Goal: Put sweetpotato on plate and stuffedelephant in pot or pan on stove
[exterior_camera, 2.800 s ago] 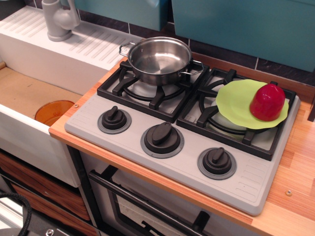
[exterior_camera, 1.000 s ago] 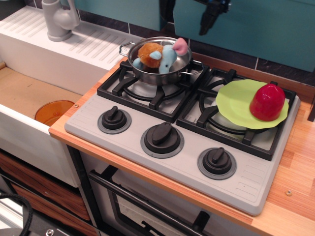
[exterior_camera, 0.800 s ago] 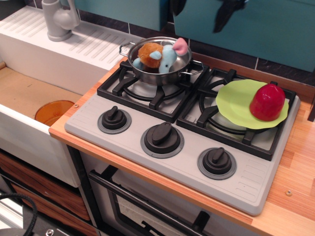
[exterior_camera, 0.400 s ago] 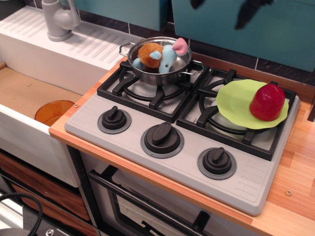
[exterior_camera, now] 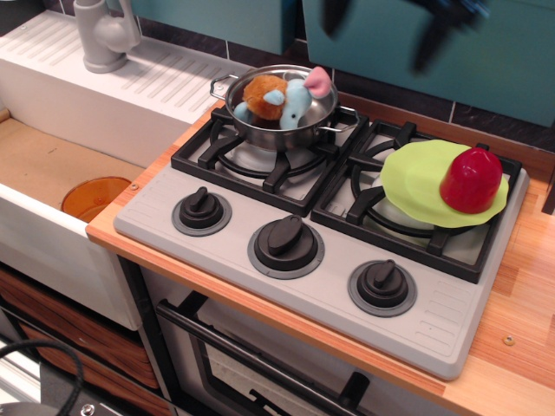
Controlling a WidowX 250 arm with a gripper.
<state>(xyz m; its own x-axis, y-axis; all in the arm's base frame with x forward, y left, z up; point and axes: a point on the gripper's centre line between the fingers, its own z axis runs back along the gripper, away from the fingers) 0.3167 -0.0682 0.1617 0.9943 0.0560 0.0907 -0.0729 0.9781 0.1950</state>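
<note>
Inside: fuzzy stuffedelephant (exterior_camera: 279, 98), shiny pot (exterior_camera: 282, 108).

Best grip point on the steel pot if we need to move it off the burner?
Probably a side loop handle of the pot, approached from above-left, since that handle sticks out clear of the rim. The toy elephant fills the inside, so a rim pinch looks crowded. The straight, shiny walls look too wide and slippery to span.

— Position of sweetpotato (exterior_camera: 471, 179)?
— Glossy dark red, domed, resting upright on right side of lime-green plate (exterior_camera: 416, 184), itself lying across right rear grate of grey stove (exterior_camera: 286, 260).
— And stuffedelephant (exterior_camera: 279, 98)?
— Lying inside steel pot (exterior_camera: 279, 108) on left rear burner; blue head and pink ear above rim.
</note>
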